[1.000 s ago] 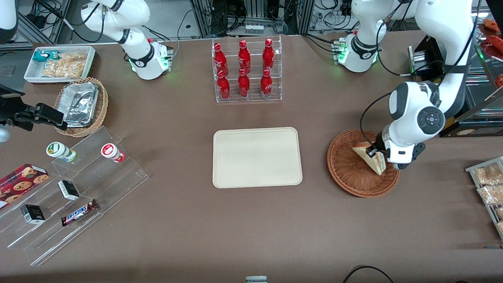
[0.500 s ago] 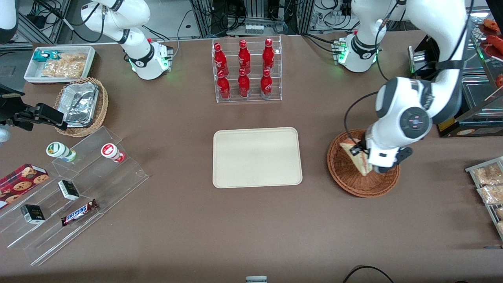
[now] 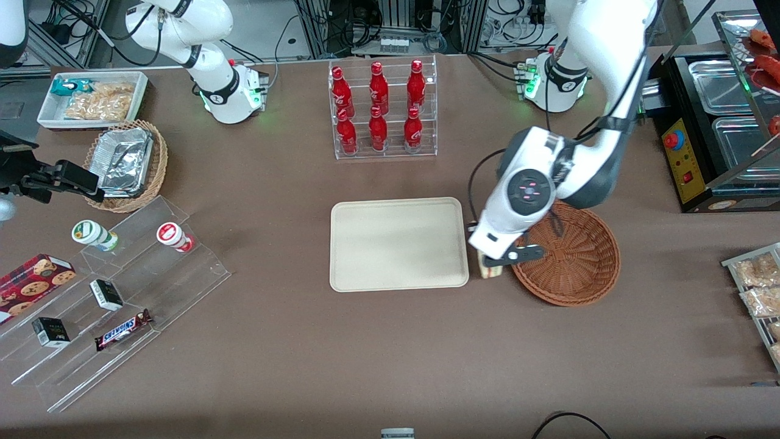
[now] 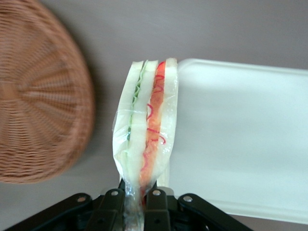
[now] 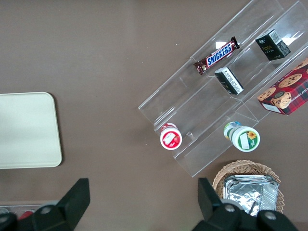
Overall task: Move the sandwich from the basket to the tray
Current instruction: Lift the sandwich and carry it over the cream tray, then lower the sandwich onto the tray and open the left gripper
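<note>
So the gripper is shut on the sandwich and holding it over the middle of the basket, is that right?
Not quite. The gripper is shut on the sandwich, but it holds it between the basket and the tray, right at the tray's edge, not over the basket's middle. The left wrist view shows this best.
</note>
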You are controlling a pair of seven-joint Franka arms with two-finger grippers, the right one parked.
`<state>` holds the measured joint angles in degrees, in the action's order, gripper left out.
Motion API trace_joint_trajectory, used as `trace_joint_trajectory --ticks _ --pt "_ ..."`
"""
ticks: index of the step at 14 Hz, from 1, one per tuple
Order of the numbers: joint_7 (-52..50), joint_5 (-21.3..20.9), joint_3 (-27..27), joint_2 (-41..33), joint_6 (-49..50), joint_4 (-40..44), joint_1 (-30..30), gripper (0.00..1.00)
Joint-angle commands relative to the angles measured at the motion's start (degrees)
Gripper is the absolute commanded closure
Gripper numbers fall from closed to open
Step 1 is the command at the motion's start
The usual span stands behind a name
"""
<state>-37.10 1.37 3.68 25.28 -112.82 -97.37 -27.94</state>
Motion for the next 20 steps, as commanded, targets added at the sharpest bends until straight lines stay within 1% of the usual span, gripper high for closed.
trace_joint_trajectory --ticks 1,3,5,7,8,12,16,19,20 --pt "-2.3 0.1 -0.9 5.1 -0.3 5.8 -4.8 1.0" --pt "-4.9 0.5 -0.8 7.3 -2.5 7.3 -7.1 1.0" --pt "-7.6 -0.1 -0.9 10.3 -3.0 10.3 -10.4 1.0" --pt "-8.3 0.2 -0.9 10.9 -4.1 10.8 -11.6 1.0" --pt "-8.3 0.6 -0.8 10.9 -6.2 10.7 -11.9 1.0" --pt "-11.1 0.1 -0.9 13.1 -9.3 10.6 -16.0 1.0" --pt "-12.0 0.6 -0.9 14.7 -9.3 11.0 -16.3 1.0" --pt "-15.3 0.6 -1.0 14.7 -9.3 10.9 -15.9 0.98" --pt "-15.5 0.6 -1.0 14.7 -9.3 10.9 -15.9 0.96"
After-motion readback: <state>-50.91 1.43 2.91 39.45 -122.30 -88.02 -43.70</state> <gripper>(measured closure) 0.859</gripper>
